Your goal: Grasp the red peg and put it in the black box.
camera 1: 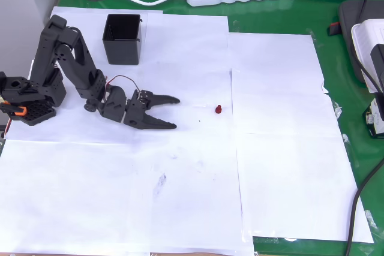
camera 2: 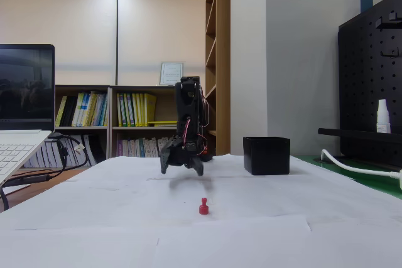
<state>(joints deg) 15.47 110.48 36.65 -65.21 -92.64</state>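
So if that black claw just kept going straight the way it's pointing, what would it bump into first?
Probably the red peg. In the overhead view the open gripper points right along the white paper, straight at it. Its height above the paper is hard to judge, so it might pass over.

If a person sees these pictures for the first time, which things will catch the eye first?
Probably the black robot arm at the left of the overhead view, its gripper open above the white paper. Next, the tiny red peg, standing alone on the paper to the gripper's right. Then the black box, above the arm in that view.
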